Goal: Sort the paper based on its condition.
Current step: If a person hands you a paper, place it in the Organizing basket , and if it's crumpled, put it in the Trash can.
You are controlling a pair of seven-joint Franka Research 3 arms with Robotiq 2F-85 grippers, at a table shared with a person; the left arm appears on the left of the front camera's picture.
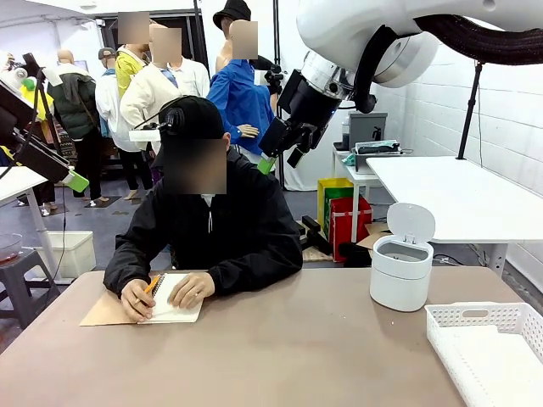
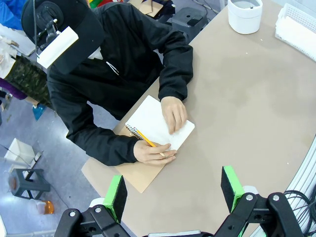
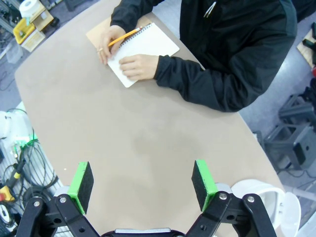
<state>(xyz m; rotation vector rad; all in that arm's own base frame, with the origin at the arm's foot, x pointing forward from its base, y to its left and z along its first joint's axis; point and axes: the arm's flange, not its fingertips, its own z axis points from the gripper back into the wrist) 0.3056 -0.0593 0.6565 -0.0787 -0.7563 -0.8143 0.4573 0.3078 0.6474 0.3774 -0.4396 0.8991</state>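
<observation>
White paper lies in a basket at the right. A person in a black jacket sits at the far side and writes with a yellow pencil (image 1: 151, 287) on the white page of a spiral notebook (image 1: 174, 309) (image 2: 158, 123) (image 3: 143, 47). The notebook's tan cover (image 1: 106, 312) lies folded out beside it. My left gripper (image 1: 72, 176) (image 2: 174, 190) hangs high over the table's left side, open and holding nothing. My right gripper (image 1: 280, 161) (image 3: 142, 182) hangs high above the middle, open as well, with nothing between its green pads.
A white bin (image 1: 400, 271) (image 2: 245, 15) (image 3: 269, 197) with its lid flipped up stands at the right of the brown table. A white slatted basket (image 1: 488, 339) (image 2: 296, 24) sits at the near right corner. Dressed mannequins stand farther back.
</observation>
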